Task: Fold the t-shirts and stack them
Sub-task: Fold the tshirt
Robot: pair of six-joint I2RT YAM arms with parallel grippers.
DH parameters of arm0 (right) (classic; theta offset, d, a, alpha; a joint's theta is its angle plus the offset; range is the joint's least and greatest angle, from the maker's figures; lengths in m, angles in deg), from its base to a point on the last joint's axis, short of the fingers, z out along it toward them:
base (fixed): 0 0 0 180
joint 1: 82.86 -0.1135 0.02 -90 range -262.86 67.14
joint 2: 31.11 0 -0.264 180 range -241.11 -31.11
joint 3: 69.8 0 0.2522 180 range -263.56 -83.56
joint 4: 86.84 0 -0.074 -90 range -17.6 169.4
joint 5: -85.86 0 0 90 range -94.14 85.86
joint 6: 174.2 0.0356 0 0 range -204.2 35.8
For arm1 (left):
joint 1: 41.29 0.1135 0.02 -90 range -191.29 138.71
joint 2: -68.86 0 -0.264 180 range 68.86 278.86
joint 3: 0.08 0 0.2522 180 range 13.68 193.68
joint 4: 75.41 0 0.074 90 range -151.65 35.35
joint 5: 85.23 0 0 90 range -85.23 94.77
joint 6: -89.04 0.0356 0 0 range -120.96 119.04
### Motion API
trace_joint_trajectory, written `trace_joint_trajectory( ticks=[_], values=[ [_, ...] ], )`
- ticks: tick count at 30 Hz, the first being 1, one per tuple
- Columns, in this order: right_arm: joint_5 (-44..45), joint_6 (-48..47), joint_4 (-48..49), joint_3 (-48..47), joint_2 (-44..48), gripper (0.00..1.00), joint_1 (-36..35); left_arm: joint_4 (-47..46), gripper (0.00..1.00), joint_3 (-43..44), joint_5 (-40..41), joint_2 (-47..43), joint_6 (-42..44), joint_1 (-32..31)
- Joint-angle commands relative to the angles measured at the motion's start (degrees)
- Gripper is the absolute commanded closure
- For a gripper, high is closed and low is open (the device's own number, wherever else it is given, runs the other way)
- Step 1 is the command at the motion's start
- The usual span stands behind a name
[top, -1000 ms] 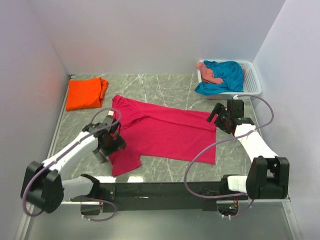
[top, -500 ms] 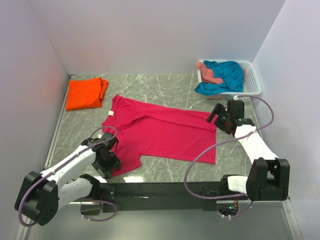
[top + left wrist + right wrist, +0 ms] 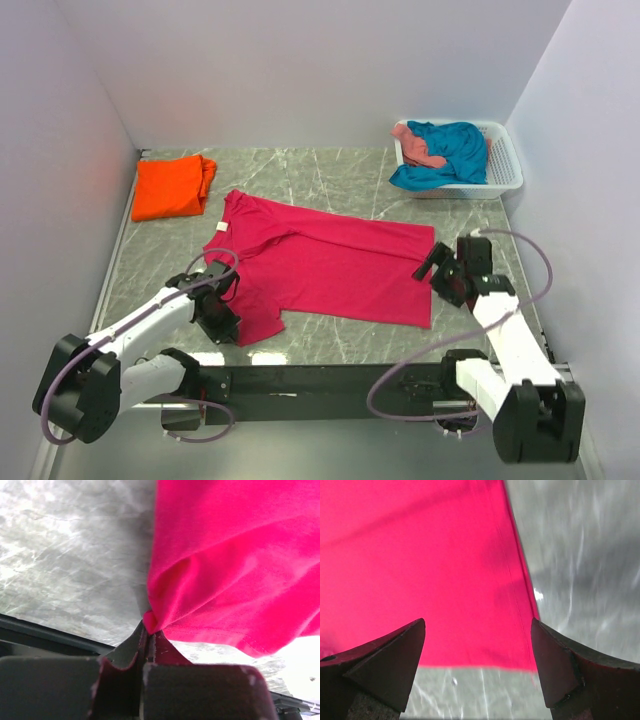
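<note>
Magenta-pink t-shirt (image 3: 330,265) lies spread in the middle of the top view on the grey table (image 3: 330,180). At lower left, the left gripper (image 3: 147,632) has its fingers pressed together on a bunched fold of the shirt's edge. At the right, the right gripper (image 3: 477,645) hangs with fingers wide apart over the hem corner, holding nothing.

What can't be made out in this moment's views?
- Left gripper: its pinch on the magenta t-shirt shows only in the left wrist view; from above, its own wrist hides the fingertips.
- Top view: the salmon t-shirt is mostly buried under the teal t-shirt in the basket.
- Right wrist view: the open right gripper frames one hem corner; the frame cuts off the rest.
</note>
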Motion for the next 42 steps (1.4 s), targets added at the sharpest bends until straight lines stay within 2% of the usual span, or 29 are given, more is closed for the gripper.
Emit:
trace_joint_trajectory(
  ticks=[1, 6, 11, 16, 20, 25, 28, 31, 32, 35, 37, 42],
  values=[
    [-3.9, 5.1, -6.8, 3.7, 5.8, 0.08, -0.2, -1.5, 0.99, 2.7, -0.6, -0.2, 1.9, -0.2],
    [-5.9, 9.2, -11.4, 6.2, 10.7, 0.09, -0.6, -1.5, 0.99, 3.6, 0.0, -0.6, 3.0, -0.1],
    [-3.8, 12.4, -14.3, 7.7, 10.5, 0.1, -5.1, -2.1, 0.99, 4.3, -0.8, -1.7, 3.9, -0.1],
    [-2.3, 13.8, -11.1, 9.4, 8.5, 0.1, -6.3, -3.7, 0.99, 5.1, -2.4, -1.7, 4.8, -0.1],
    [-0.7, 14.8, -6.4, 10.4, 5.4, 0.16, -6.4, -3.4, 0.99, 6.3, -1.8, -1.3, 5.2, -0.1],
    [2.4, 14.1, -5.3, 9.6, 4.2, 0.26, -6.4, -2.8, 0.99, 7.7, -0.8, -2.3, 5.1, 0.0],
    [2.9, 13.7, -4.6, 9.2, 3.8, 0.39, -6.4, -2.8, 0.99, 8.4, -1.1, -2.1, 5.7, 0.0],
    [3.2, 13.1, -4.5, 9.0, 2.7, 0.64, -6.4, -1.4, 0.99, 9.7, 0.2, -1.3, 5.7, 0.0],
    [3.2, 13.1, -4.6, 9.0, 2.5, 0.75, -6.4, -1.0, 0.99, 9.9, 0.5, -1.2, 5.7, 0.0],
    [2.7, 12.7, -4.5, 8.8, 2.4, 0.92, -6.4, -1.7, 0.99, 11.0, 0.1, -1.7, 5.8, 0.0],
    [2.2, 12.2, -5.0, 8.2, 2.4, 0.99, -6.4, -2.4, 0.99, 11.8, -1.2, -1.9, 6.0, 0.1],
    [0.3, 10.4, -5.2, 6.0, 0.5, 1.0, -6.4, -3.8, 0.99, 16.0, -1.2, -1.0, 6.8, 0.3]
  ],
)
